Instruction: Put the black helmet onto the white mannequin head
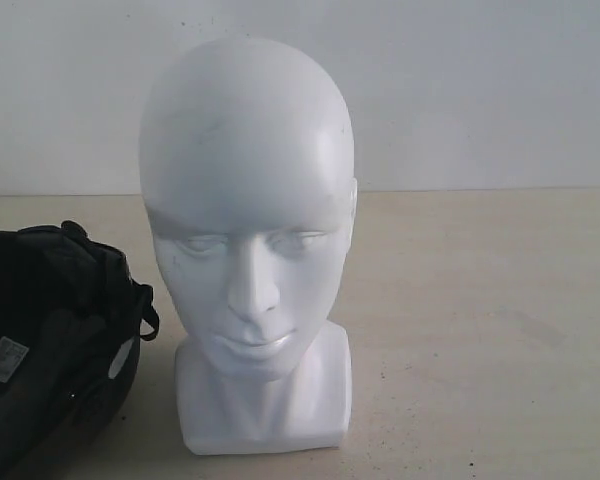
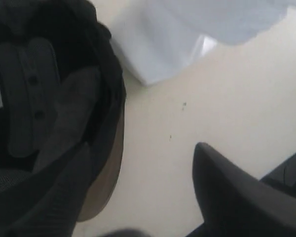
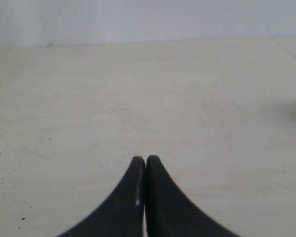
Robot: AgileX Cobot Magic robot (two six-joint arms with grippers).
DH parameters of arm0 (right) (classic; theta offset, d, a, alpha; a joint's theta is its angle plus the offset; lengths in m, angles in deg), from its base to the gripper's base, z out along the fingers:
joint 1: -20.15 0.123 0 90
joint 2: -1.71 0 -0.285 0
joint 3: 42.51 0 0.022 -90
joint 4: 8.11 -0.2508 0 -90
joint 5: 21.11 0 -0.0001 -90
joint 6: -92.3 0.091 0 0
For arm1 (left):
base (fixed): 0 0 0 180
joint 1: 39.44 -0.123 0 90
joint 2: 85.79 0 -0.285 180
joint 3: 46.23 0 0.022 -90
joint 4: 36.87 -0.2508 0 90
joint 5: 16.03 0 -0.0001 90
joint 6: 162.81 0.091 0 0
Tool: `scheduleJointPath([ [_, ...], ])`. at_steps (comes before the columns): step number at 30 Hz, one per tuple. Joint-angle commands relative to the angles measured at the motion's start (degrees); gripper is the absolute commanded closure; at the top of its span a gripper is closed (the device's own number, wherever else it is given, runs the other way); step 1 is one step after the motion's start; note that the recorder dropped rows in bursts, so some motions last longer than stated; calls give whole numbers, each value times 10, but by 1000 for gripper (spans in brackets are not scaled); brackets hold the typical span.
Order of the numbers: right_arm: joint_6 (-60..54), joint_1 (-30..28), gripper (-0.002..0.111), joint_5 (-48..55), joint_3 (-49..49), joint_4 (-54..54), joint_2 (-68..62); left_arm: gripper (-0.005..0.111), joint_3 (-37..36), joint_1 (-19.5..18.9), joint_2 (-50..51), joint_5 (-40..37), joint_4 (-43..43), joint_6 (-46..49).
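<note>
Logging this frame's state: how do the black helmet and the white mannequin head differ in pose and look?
The black helmet lies with its padded lining exposed; the white mannequin head stands upright on its base, facing the camera. The helmet is dark; the head is glossy white. The helmet is cut off by the exterior view's edge; the head shows whole. Both rest on the table.

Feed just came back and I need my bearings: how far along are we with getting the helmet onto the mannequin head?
Nothing is done yet: the black helmet lies, lining showing, on the table beside the bare white mannequin head. In hand: the left gripper is open, still above the helmet. The right gripper is shut above the table. Left: grip, lift, seat it.
</note>
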Motion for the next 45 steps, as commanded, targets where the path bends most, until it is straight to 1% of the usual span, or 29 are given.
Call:
scheduleJointPath([
  [1, -2, 1, 108, -2, 0, 2, 3, 46, -77, 4, 5, 81, 15, 30],
  [4, -2, 1, 108, -2, 0, 2, 3, 46, -107, 4, 18, 124, 17, 32],
  [6, -2, 1, 108, -2, 0, 2, 3, 45, -114, 5, 32, 131, 30, 51],
  [7, -2, 1, 108, -2, 0, 2, 3, 44, -114, 9, 42, 132, 36, 67],
  [9, -2, 1, 108, -2, 0, 2, 3, 42, -114, 18, 60, 155, 35, 70],
  [12, -2, 1, 108, -2, 0, 2, 3, 42, -114, 25, 95, 185, 23, 70],
  [14, -2, 1, 108, -2, 0, 2, 3, 42, -114, 25, 118, 187, 30, 65],
  [17, -2, 1, 108, -2, 0, 2, 3, 42, -114, 51, 149, 195, 31, 77],
  [20, -2, 1, 108, -2, 0, 2, 3, 42, -114, 80, 178, 225, 12, 77],
  [23, -2, 1, 108, -2, 0, 2, 3, 42, -114, 99, 203, 234, -21, 69],
  [25, -2, 1, 108, -2, 0, 2, 3, 42, -114, 105, 213, 240, -36, 56],
  [31, -2, 1, 108, -2, 0, 2, 3, 42, -114, 105, 235, 293, -43, 55],
  [45, -2, 1, 108, -2, 0, 2, 3, 42, -114, 105, 294, 319, -27, 66],
])
